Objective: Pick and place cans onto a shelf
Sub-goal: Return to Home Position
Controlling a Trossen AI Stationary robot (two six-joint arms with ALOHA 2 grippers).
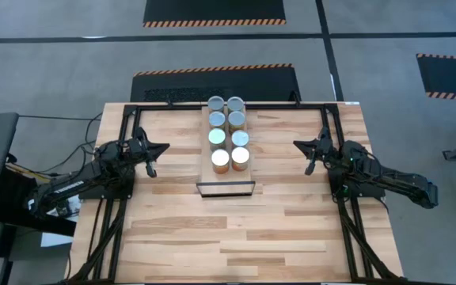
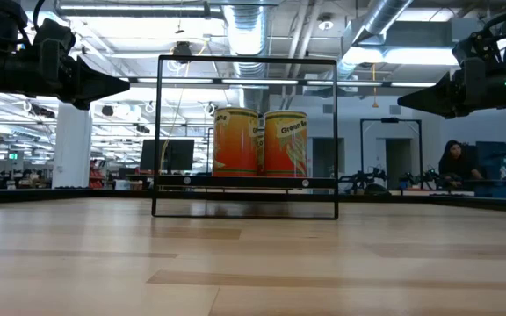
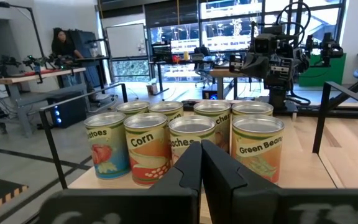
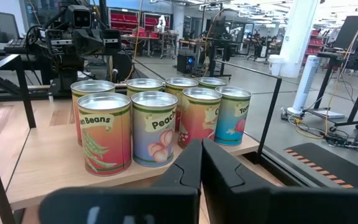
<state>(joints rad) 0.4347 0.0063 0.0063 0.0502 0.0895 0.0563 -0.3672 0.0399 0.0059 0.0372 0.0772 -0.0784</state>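
Note:
Several cans stand upright in two rows on the light-wood shelf at the middle of the table, their bases on its plank. They also show in the low view, in the left wrist view and in the right wrist view. The shelf's dark frame surrounds them. My left gripper hovers to the left of the cans, shut and empty, pointing at them. My right gripper hovers to their right, shut and empty, also pointing at them.
The shelf's dark open front frame stands nearer than the cans. Dark rails run along the table's left, right and far sides. Bare wooden tabletop lies toward the near edge. A person sits in the room beyond.

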